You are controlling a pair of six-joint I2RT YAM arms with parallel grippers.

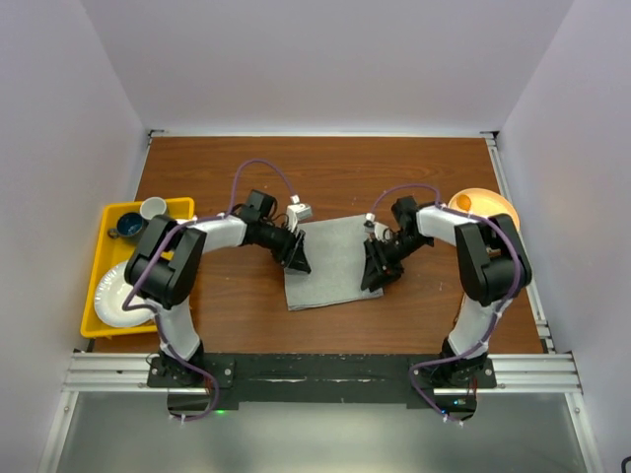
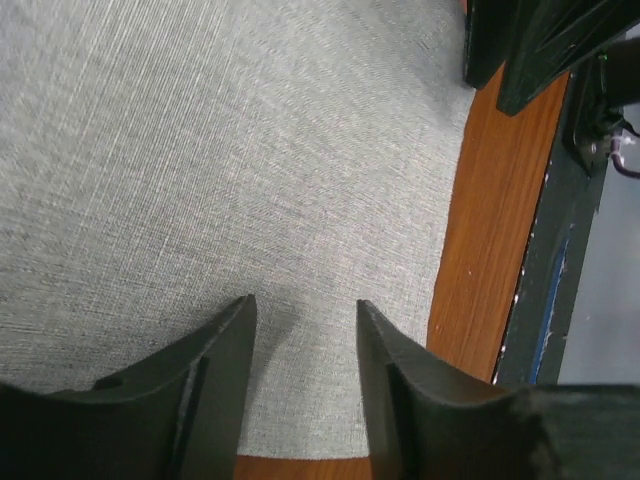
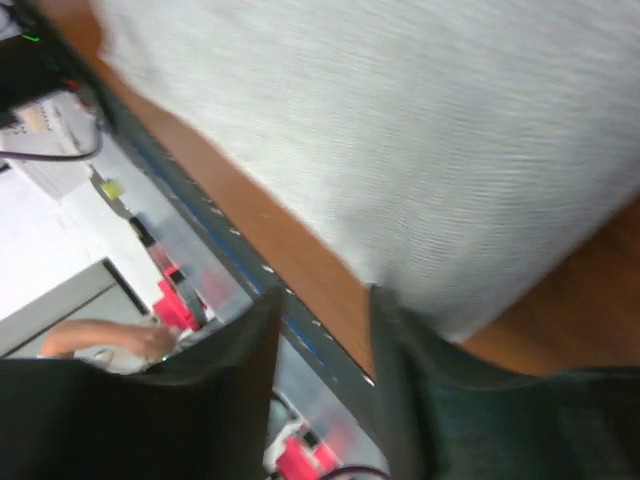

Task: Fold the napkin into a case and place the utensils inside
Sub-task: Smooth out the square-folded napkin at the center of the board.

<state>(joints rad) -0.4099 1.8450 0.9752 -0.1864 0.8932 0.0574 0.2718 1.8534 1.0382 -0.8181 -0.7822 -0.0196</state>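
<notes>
holding the left gripper (image 1: 298,258) with jaws spread over the left edge of the napkin (image 1: 330,261), cloth lying under both fingers (image 2: 215,370). keeping the right gripper (image 1: 374,271) parted too, at the near right corner, in a blurred wrist view. leaving the napkin flat and unfolded mid-table. risking a pinch closing on bare wood, or only one side catching, dragging the thin sheet askew and creasing the fold crooked. farther back, looking for the utensils and failing to make them out; noting only a yellow tray (image 1: 91,307) far left.
</notes>
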